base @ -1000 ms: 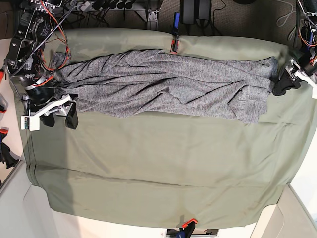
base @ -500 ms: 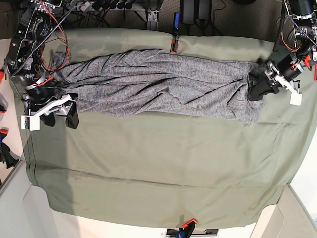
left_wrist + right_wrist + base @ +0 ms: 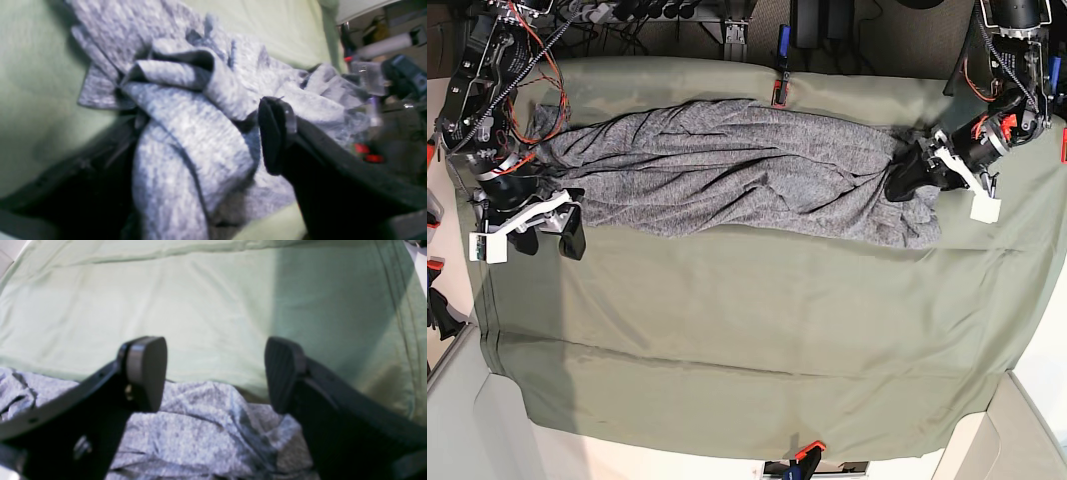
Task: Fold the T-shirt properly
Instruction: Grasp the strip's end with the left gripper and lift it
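Note:
The grey T-shirt (image 3: 727,165) lies wrinkled in a long band across the far half of the table. My left gripper (image 3: 905,176) is over its right end. In the left wrist view the T-shirt (image 3: 200,110) is bunched up between the jaws of my left gripper (image 3: 203,133), which stand wide apart; one fingertip (image 3: 275,133) shows and fabric covers the other. My right gripper (image 3: 549,232) is at the shirt's near left corner. In the right wrist view my right gripper (image 3: 215,373) is open and empty, just above the T-shirt (image 3: 206,426).
An olive-green table cloth (image 3: 757,340) covers the table, with clamps at the far edge (image 3: 779,92) and the near edge (image 3: 807,452). Cables and electronics (image 3: 517,30) crowd the far left corner. The cloth's side edges fall away at left and right.
My left gripper has moved in from the table's right edge onto the shirt's right end, bunching the fabric leftward, and its jaws have narrowed a little. The right arm has not moved.

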Available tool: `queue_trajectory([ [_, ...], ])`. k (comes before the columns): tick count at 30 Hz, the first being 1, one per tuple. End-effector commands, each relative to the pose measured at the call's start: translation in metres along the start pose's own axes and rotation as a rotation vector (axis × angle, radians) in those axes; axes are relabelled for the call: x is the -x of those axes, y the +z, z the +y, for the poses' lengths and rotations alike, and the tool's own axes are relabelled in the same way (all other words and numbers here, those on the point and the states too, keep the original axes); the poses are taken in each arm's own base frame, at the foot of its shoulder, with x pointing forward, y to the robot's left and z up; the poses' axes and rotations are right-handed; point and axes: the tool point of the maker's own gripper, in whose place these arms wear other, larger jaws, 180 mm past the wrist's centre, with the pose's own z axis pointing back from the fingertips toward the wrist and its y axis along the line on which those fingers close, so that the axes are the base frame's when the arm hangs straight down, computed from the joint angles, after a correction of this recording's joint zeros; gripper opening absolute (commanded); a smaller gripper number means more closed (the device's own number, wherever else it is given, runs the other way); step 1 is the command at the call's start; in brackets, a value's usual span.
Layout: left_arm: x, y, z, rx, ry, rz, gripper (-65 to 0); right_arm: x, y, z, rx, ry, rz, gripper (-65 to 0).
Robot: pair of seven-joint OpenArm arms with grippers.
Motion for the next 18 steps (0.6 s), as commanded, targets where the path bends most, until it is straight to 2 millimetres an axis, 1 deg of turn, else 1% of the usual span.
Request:
queue_trajectory([
  [1,0.0,0.001,0.006,-0.037,-0.041,0.028,-39.5,-0.017,0.002,0.002,-0.011,0.011,-0.056,-20.3],
  [2,0.001,0.001,0.009,-0.052,-0.056,0.032,-51.1,-0.017,0.002,0.002,-0.011,0.01,-0.056,-20.3],
  [3,0.0,0.001,0.01,-0.061,-0.067,0.031,-61.3,-0.017,0.002,0.002,-0.011,0.011,-0.056,-20.3],
  [4,-0.002,0.001,0.012,-0.07,-0.077,0.024,-65.0,-0.017,0.002,0.002,-0.011,0.011,-0.056,-20.3],
  [5,-0.007,0.003,0.013,-0.081,-0.089,0.008,-65.0,-0.017,0.002,0.002,-0.011,0.011,-0.056,-20.3],
  [7,-0.026,0.012,0.016,-0.107,-0.121,-0.048,-65.0,-0.017,0.002,0.002,-0.011,0.011,-0.057,-20.3],
  [11,-0.072,0.041,0.025,-0.214,-0.24,-0.17,-65.0,-0.017,0.002,0.002,-0.01,0.012,-0.055,-20.3],
  [13,-0.089,0.053,0.03,-0.273,-0.303,-0.2,-65.0,-0.017,0.002,0.002,-0.011,0.011,-0.056,-20.3],
  [16,-0.104,0.054,0.033,-0.307,-0.384,-0.178,-65.0,-0.018,0.002,0.002,-0.011,0.011,-0.06,-20.3],
  [18,-0.117,0.054,0.036,-0.344,-0.482,-0.167,-65.0,-0.018,0.002,0.002,-0.011,0.011,-0.06,-20.3],
])
